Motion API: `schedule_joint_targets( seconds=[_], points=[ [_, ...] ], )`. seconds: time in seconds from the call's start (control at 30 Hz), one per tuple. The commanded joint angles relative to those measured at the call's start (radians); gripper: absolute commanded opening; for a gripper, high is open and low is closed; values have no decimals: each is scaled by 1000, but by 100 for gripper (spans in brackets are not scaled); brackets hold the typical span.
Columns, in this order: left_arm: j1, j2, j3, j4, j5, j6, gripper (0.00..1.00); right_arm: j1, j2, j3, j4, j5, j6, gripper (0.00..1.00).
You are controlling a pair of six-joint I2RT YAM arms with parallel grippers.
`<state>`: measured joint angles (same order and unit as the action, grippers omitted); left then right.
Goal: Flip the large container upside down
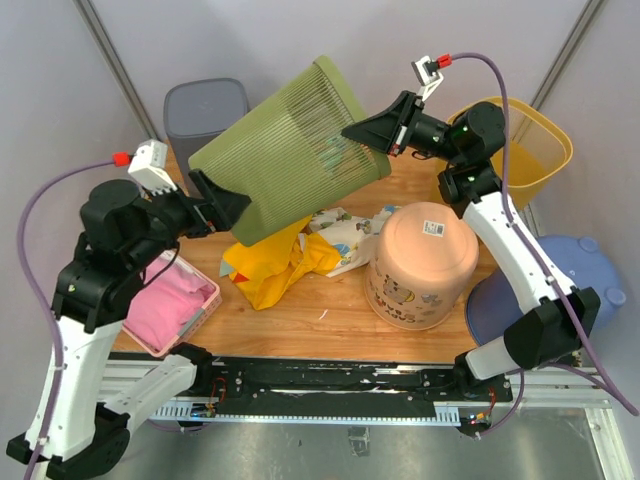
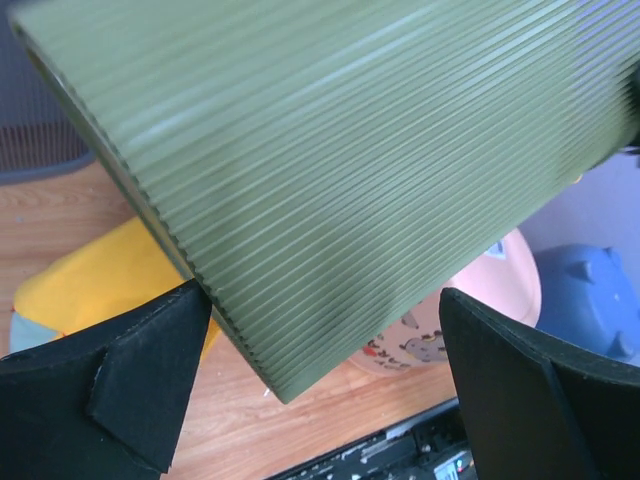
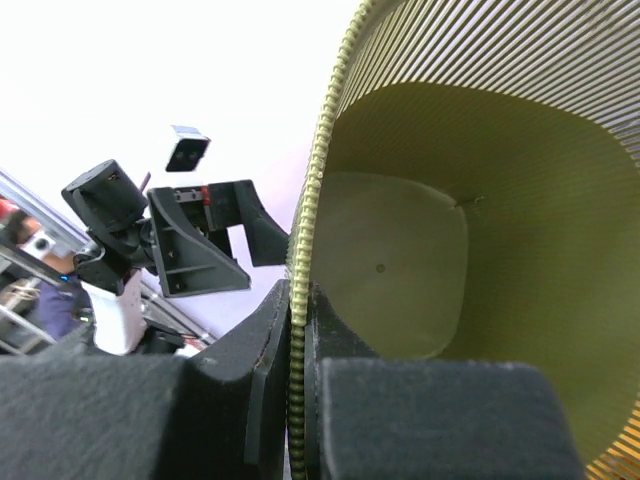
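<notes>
Top external: green container (image 1: 290, 150) aloft over table (image 1: 340, 310), tilted, mouth toward right arm. Right fingers (image 3: 260, 340) pinched on rim; left fingers (image 2: 150, 360) spread wide astride base, no clamp. Risk: single rim pinch lets container swing, slip, drop onto yellow cloth (image 1: 275, 265).

Left end effector (image 1: 226, 199) spread wide, seemingly loose; right end effector (image 1: 352, 131) clamped.
</notes>
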<state>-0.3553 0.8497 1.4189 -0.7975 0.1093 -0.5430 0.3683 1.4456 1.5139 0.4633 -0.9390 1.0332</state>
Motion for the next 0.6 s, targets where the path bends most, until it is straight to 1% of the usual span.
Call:
schedule_joint_targets(
  seconds=[0.0,0.17,0.33,0.4,0.5,0.57],
  points=[
    [2,-9,158,-48,-104,46,99,-12,13,-2,285,-16,248,1],
    [2,-11,225,-73,-156,75,99,-12,26,-63,386,1,385,0],
    [2,-17,272,-91,-236,77,99,-11,22,-107,418,3,443,1],
    [1,-20,302,-87,-268,67,99,-5,21,-130,455,0,485,1],
    [2,-25,337,-67,-306,64,99,23,7,-172,492,-10,525,1],
    [2,-27,354,-54,-324,63,99,65,-9,-202,496,-14,533,1]
  ],
)
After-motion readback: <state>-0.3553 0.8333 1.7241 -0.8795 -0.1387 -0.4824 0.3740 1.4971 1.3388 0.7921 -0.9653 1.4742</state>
